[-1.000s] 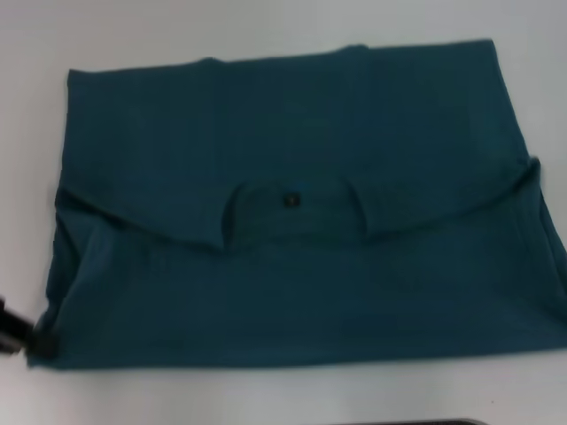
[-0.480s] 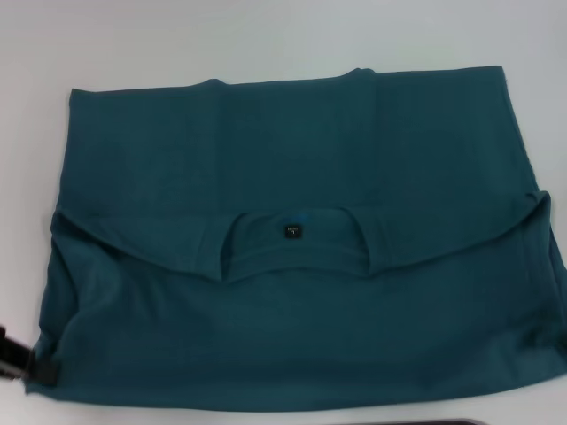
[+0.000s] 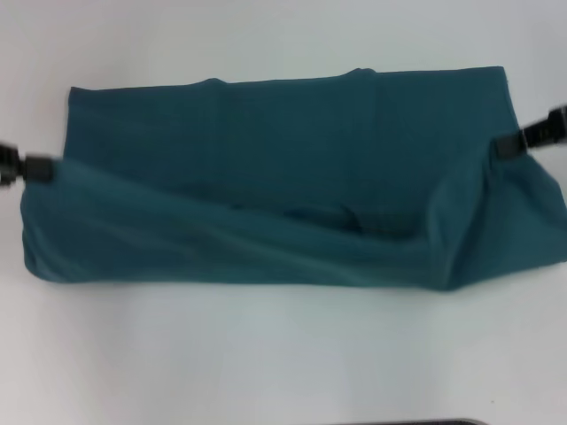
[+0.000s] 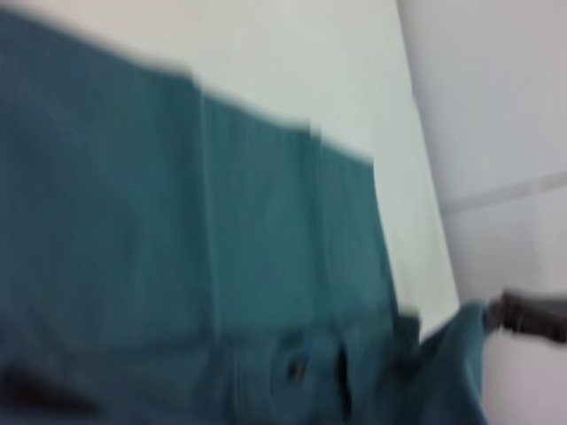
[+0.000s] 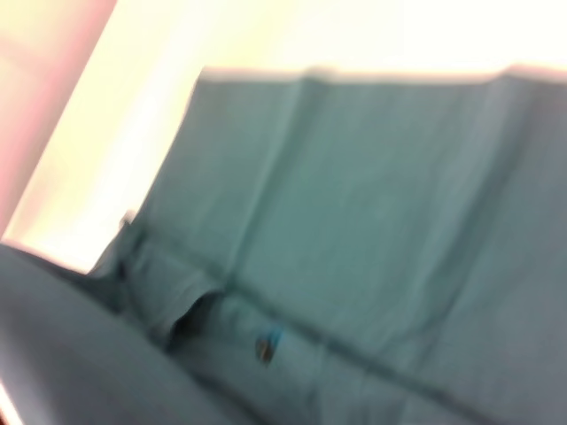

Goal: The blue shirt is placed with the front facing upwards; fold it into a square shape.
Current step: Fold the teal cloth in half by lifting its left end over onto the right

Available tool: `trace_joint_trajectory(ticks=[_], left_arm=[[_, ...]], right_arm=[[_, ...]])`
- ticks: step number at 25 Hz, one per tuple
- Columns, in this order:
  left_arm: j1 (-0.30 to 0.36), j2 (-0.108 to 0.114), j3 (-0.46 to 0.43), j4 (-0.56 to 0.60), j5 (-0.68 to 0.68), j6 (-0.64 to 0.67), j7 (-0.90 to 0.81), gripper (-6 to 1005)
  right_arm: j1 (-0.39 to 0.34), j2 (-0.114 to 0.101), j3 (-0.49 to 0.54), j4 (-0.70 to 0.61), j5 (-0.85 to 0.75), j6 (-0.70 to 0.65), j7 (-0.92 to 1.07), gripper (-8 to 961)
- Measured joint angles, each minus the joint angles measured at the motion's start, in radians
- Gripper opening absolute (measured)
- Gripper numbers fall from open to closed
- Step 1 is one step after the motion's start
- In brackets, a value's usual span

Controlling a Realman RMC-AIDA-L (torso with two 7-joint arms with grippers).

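The blue shirt (image 3: 292, 177) lies across the middle of the white table (image 3: 266, 354), already folded into a wide band. Its near edge is lifted off the table at both ends and sags between them. The left gripper (image 3: 27, 166) is clenched on the cloth at the shirt's left end, and the right gripper (image 3: 518, 142) is clenched on it at the right end. Judging by this, a fold of the near half toward the far edge is under way. After that, the band probably needs its left and right ends folded inward to make a square.
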Motion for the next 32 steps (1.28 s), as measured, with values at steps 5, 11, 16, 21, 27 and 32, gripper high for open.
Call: trace_joint_trajectory(ticks=[5, 11, 16, 21, 27, 32], left_arm=[[-0.053, 0.009, 0.006, 0.034, 0.003, -0.136, -0.068, 4], [-0.101, 0.018, 0.042, 0.109, 0.046, -0.322, -0.110, 4], [-0.115, 0.012, 0.072, 0.113, 0.067, -0.420, -0.130, 4], [-0.120, -0.005, 0.129, 0.114, 0.067, -0.512, -0.131, 4], [-0.120, -0.023, 0.150, 0.124, 0.067, -0.601, -0.110, 5], [-0.123, -0.029, 0.150, 0.125, 0.063, -0.644, -0.102, 5]], right_arm=[[0.001, 0.000, 0.010, 0.001, 0.025, 0.125, 0.045, 58], [0.002, -0.001, 0.019, -0.001, 0.072, 0.269, 0.093, 61], [0.015, 0.009, -0.011, 0.001, 0.098, 0.373, 0.101, 64], [0.027, 0.027, -0.075, 0.011, 0.065, 0.445, 0.117, 66], [0.020, 0.045, -0.104, 0.013, 0.026, 0.502, 0.141, 69], [0.007, 0.049, -0.101, 0.013, 0.012, 0.520, 0.149, 72]])
